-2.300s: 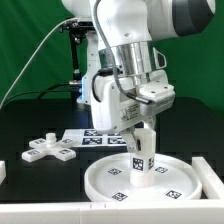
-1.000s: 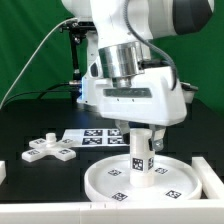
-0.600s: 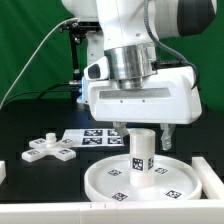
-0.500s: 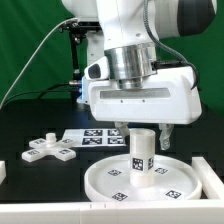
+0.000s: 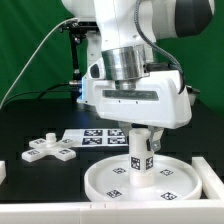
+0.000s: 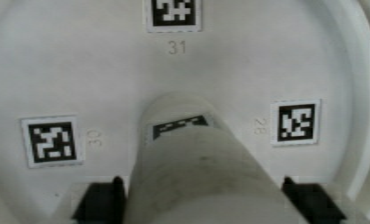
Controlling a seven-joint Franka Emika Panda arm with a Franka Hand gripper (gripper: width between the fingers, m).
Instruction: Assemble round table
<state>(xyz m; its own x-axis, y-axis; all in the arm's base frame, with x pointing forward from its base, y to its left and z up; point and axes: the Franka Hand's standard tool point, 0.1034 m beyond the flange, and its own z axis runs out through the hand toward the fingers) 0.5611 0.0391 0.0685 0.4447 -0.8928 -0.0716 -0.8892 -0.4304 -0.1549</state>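
Note:
The large round rimmed disc [image 5: 140,180] lies flat at the front of the table. It fills the wrist view [image 6: 182,70] with its tags. The short thick cylinder [image 5: 140,155] stands upright on the disc's centre and shows close up in the wrist view [image 6: 203,170]. My gripper [image 5: 140,138] is straight above it, with the fingers [image 6: 104,200] pressed to either side of the cylinder's upper part, shut on it. The small cross-shaped piece [image 5: 48,150] lies on the table at the exterior view's left, apart from the gripper.
The marker board [image 5: 95,138] lies behind the disc, partly hidden by the arm. White bars sit at the exterior view's left edge [image 5: 3,172], right edge [image 5: 212,175] and along the front [image 5: 60,212]. A green backdrop stands behind.
Half a second ago the fingers stood wide apart on both sides of the cylinder with the hand square to the camera. Now the hand has turned about the cylinder and the fingers are against it.

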